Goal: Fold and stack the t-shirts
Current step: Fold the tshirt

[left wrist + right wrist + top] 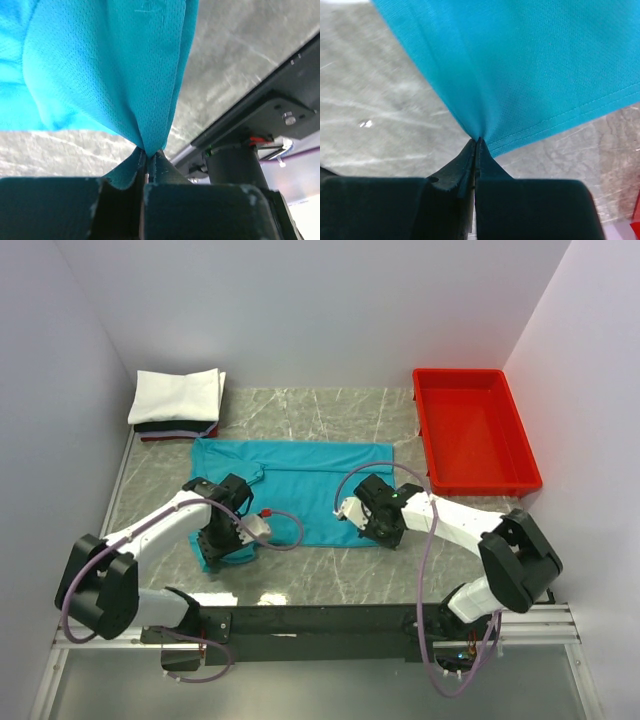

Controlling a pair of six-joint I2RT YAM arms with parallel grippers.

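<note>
Grey marbled tabletop (pixel 330 410) carries the teal t-shirt (pixel 300 475), spread at its centre. My left claw (pixel 148 156) and right claw (pixel 476 141) each pinch its near edge. I should raise both evenly, keeping the cloth taut, then fold it over.

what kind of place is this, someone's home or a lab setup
Probably a lab robot test cell, not a home: plain white walls box in a marble-patterned table, two arms sit on a black rail at its near edge, with a teal t-shirt and red tray laid out.
</note>
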